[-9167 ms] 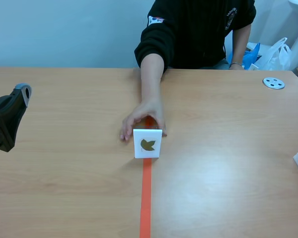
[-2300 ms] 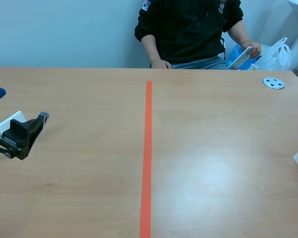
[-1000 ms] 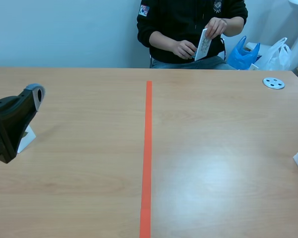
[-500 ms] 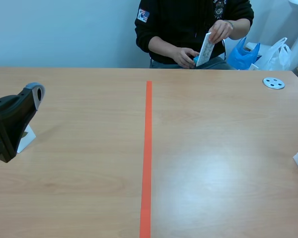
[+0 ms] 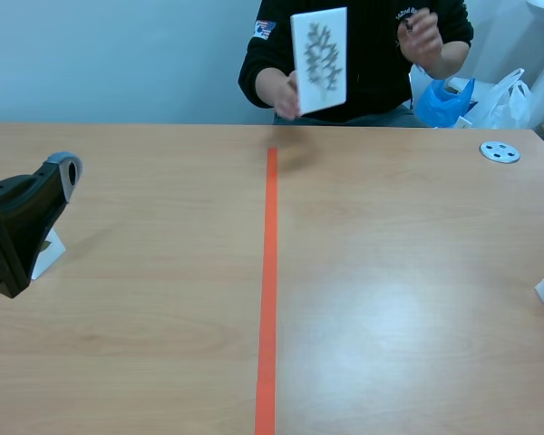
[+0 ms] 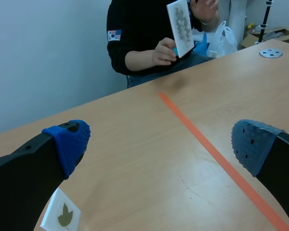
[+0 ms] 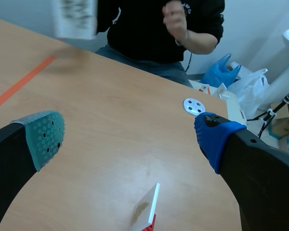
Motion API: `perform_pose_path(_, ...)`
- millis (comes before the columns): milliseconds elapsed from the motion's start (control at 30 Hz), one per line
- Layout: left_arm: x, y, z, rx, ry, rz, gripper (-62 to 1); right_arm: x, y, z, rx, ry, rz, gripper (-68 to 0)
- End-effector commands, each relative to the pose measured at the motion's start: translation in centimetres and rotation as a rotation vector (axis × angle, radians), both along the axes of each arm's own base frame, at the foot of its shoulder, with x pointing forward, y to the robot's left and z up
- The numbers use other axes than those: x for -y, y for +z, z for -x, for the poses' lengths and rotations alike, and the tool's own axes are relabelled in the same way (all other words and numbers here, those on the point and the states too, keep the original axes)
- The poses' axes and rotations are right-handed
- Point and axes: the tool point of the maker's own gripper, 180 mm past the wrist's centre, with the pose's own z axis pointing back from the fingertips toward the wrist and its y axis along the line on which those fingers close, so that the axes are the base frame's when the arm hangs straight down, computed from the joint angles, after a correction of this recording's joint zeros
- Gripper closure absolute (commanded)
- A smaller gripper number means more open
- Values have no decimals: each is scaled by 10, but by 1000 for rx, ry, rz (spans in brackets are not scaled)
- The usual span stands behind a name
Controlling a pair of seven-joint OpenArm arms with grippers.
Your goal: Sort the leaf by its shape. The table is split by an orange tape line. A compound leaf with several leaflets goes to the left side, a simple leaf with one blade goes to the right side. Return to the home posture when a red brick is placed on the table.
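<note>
Nearest us, the left gripper (image 6: 161, 144) hangs released over the left half of the table (image 5: 145, 362), its blue pads wide apart with nothing between them. Only its wrist view shows the face of the lobed-leaf card (image 6: 61, 216), a white card with a single-blade leaf, by its left finger. In the scene view the gripper hides most of that card. The right gripper (image 7: 130, 139) is outside the scene view. Its own camera shows it released too, with a second leaf card (image 7: 147, 209) standing edge-on ahead of it, well right of the orange tape line (image 5: 268, 272). Farther off lies a grey disc with holes (image 5: 500, 152). At the far edge a person's hand (image 5: 286, 91) holds the compound-leaf card (image 5: 319, 60) upright in the air, above the line's far end. The right wrist view shows it only as a blur.
</note>
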Motion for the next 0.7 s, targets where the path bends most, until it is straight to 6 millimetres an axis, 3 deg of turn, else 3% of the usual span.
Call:
perform_pose_path(0, 2, 11, -1, 38, -4, 15, -623, -3, 9, -4, 24, 18, 3, -551)
perform_pose_path(667, 2, 11, -1, 38, -4, 16, -623, 12, 9, -6, 24, -63, 7, -552)
